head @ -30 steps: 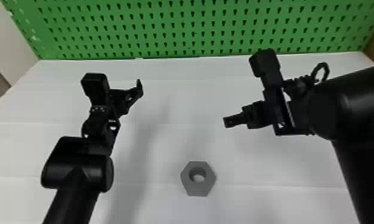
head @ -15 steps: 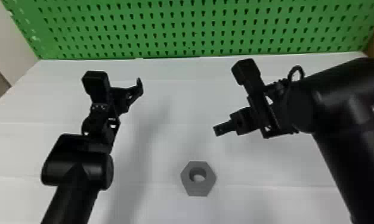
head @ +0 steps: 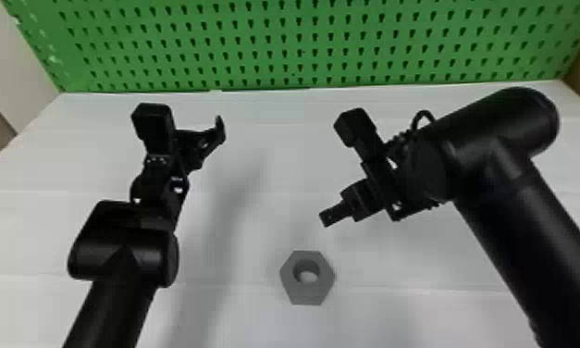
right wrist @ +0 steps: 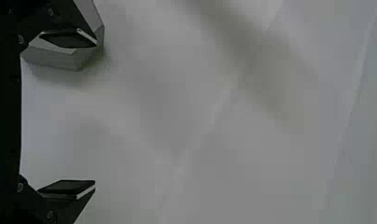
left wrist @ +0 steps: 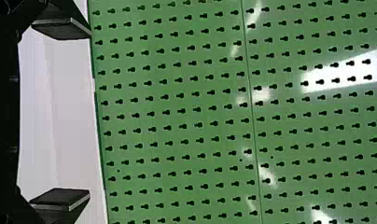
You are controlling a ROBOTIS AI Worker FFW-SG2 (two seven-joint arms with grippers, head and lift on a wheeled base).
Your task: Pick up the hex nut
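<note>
Right pincer [right wrist: 95,113] closing in on the hex nut [head: 307,294], which looks like the approach before a grasp.
It has swung inward and towards the robot since the earlier frames, its fingers spread with nothing between them; it is now near the nut's far right side, probably needing to come a little closer and down. The nut lies flat on the counter [head: 247,314], unmoved, and the left pincer [left wrist: 89,113] waits off to the left, spread and empty.

hex nut [head: 306,295]: 1; left gripper [head: 204,141], right gripper [head: 333,216]: 2; arms [head: 529,231]: 2; pegboard [head: 298,51]: 1; white table [head: 274,139]: 1
</note>
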